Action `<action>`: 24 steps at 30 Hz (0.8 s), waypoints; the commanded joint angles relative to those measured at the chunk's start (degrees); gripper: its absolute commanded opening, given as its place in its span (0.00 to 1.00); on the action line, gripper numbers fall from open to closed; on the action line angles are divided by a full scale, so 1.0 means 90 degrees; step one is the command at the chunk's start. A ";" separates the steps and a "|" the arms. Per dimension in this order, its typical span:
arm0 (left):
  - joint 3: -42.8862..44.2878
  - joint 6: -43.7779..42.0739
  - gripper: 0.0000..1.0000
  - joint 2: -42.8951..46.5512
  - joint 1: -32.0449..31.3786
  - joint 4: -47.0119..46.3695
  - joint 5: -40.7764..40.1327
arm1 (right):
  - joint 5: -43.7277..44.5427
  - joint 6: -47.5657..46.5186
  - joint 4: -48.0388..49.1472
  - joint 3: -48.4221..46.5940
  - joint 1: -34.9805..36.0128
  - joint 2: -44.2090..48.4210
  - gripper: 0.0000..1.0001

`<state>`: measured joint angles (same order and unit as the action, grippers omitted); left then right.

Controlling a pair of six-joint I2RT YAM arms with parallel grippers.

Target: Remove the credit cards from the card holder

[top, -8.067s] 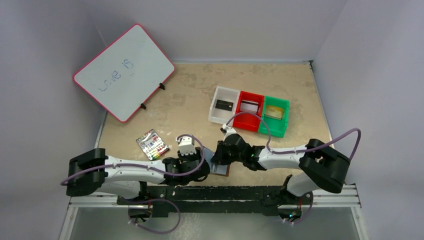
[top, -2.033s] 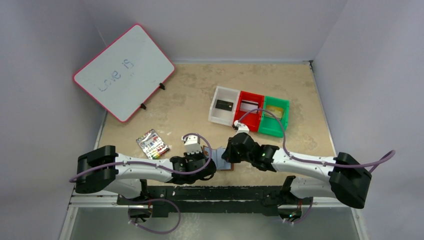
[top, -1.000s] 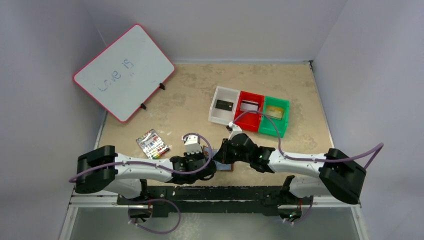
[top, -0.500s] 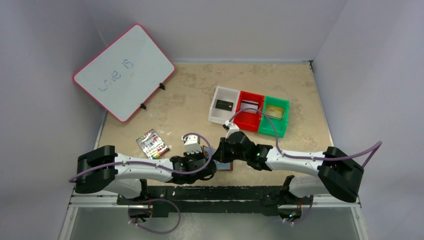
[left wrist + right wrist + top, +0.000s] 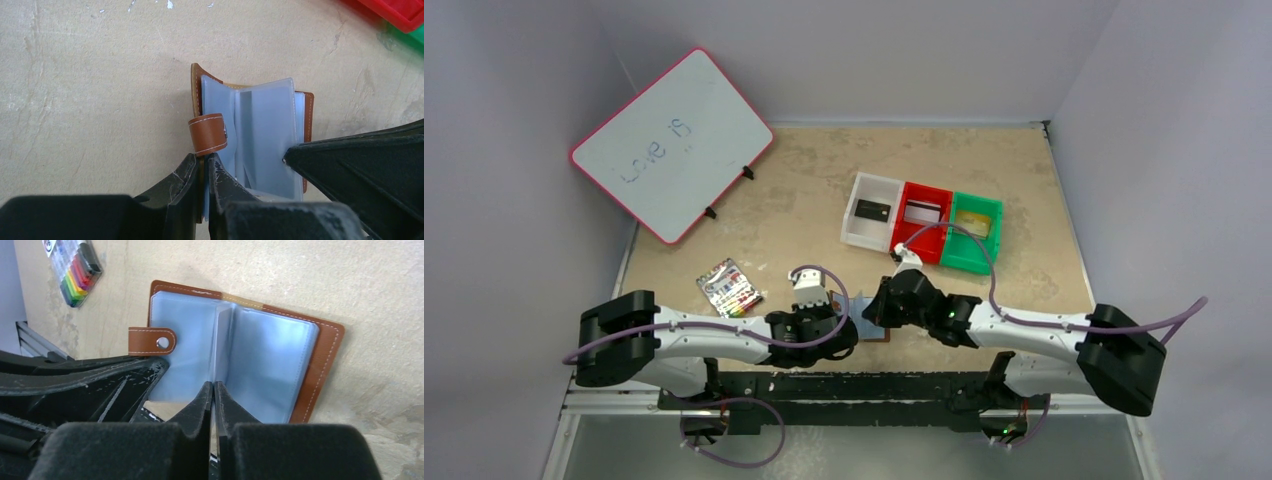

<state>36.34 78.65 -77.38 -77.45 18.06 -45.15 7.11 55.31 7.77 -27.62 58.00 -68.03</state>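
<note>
The card holder, brown leather with bluish clear sleeves, lies open on the table between the two arms. My left gripper is shut on its left cover edge, just below the snap tab. My right gripper is shut, its tips pinching the near edge of the upright middle sleeve. No card shows in the visible sleeves. The credit cards lie in the bins: black, silvery grey, gold-tan.
A white bin, a red bin and a green bin stand in a row behind the holder. A rainbow-striped pack lies left of my left gripper. A pink-rimmed whiteboard leans at the back left.
My right gripper has drawn back a little to the right along the open holder with its jaws closed. The left gripper and the holder have stayed put.
</note>
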 commanded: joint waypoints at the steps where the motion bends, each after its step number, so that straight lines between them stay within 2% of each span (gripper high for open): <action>1: 0.0191 -0.0049 0.09 -0.0068 -0.0057 0.0137 0.0036 | 0.0485 0.0259 -0.0525 0.0003 -0.0008 -0.0132 0.05; 4: 0.0192 -0.0057 0.09 -0.0046 -0.0055 0.0177 0.0019 | 0.0658 0.0196 -0.0784 -0.0064 -0.0006 -0.0219 0.00; 14: 0.0157 -0.0023 0.09 -0.0039 -0.0056 0.0187 -0.0013 | 0.0721 0.0072 -0.1054 -0.0183 -0.0006 -0.0330 0.00; 16: 0.0162 -0.0028 0.09 -0.0044 -0.0054 0.0188 -0.0004 | 0.0543 0.0044 -0.0897 -0.0109 -0.0006 -0.0189 0.10; 22: 0.0020 -0.0074 0.13 0.0074 -0.0057 -0.0022 0.0026 | -0.0609 -0.0370 0.0901 0.0448 -0.0002 0.0621 0.25; 24: -0.0052 -0.0071 0.14 0.0144 -0.0054 -0.0111 0.0012 | -0.0712 -0.0250 0.1176 0.0527 -0.0008 0.0682 0.29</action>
<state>36.53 78.52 -77.52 -77.45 18.57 -45.15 5.89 54.17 7.86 -24.43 57.84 -64.34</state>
